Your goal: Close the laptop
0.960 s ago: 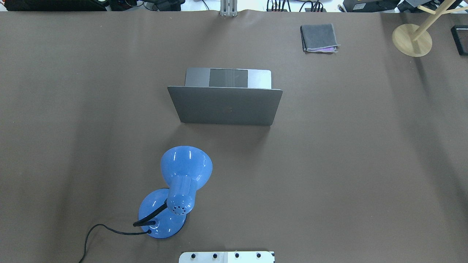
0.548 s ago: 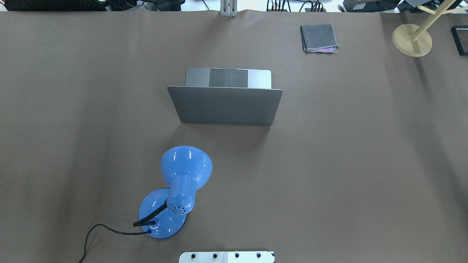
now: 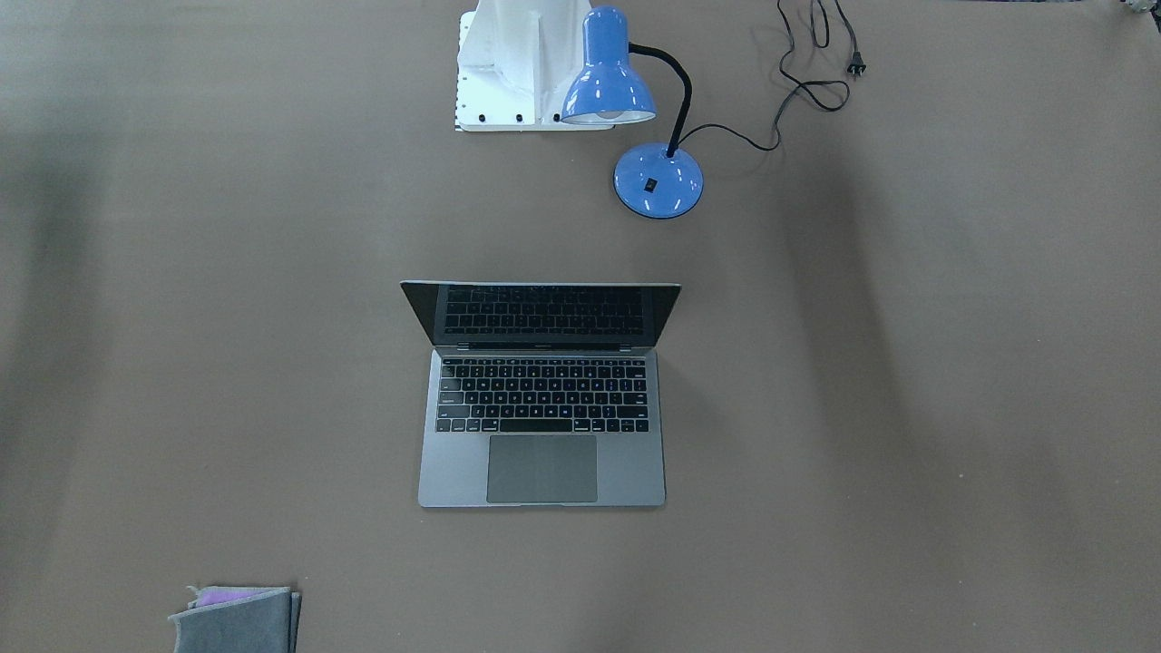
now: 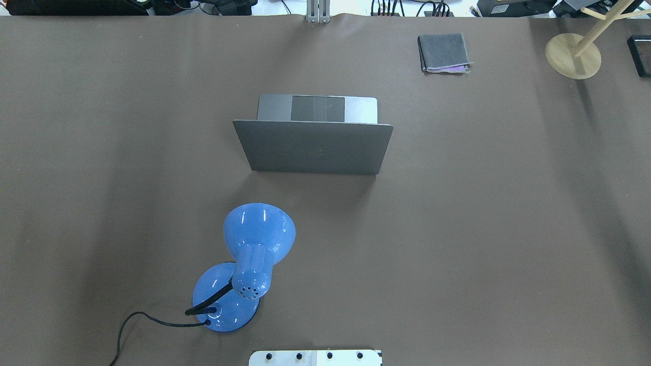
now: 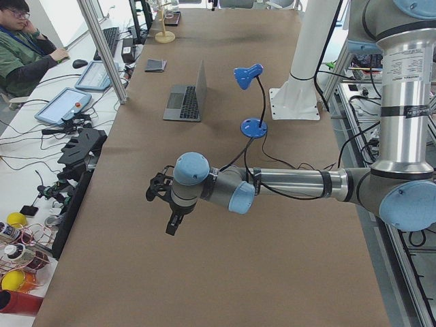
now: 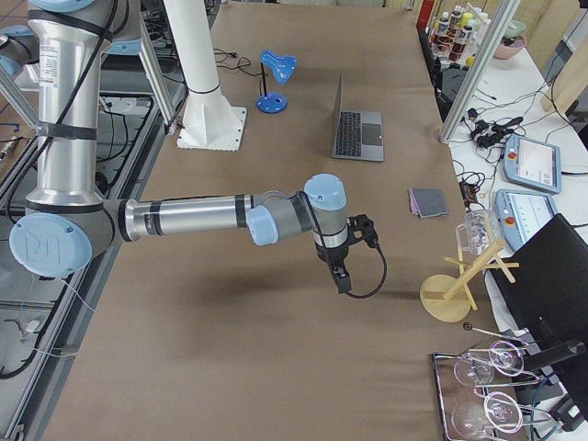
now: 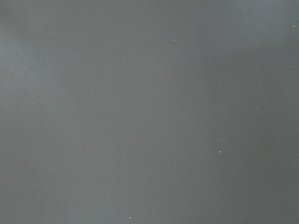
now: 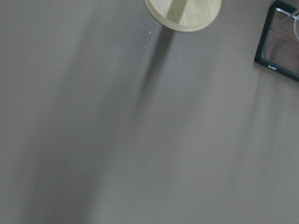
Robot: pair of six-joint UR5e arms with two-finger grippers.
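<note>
The grey laptop (image 4: 315, 147) stands open at the middle of the brown table, its lid towards the robot. Its black keyboard and trackpad (image 3: 541, 468) show in the front-facing view; it also shows in the left (image 5: 187, 102) and right (image 6: 356, 133) side views. My left gripper (image 5: 174, 225) hangs over bare table far to the laptop's left. My right gripper (image 6: 342, 280) hangs over bare table far to its right. Both show only in the side views, so I cannot tell whether they are open or shut. The wrist views show no fingers.
A blue desk lamp (image 4: 254, 244) with its cord stands between the robot base and the laptop. A folded grey cloth (image 4: 443, 52) lies at the far right. A wooden stand (image 4: 573, 55) and a black tray (image 8: 280, 42) are at the far right corner.
</note>
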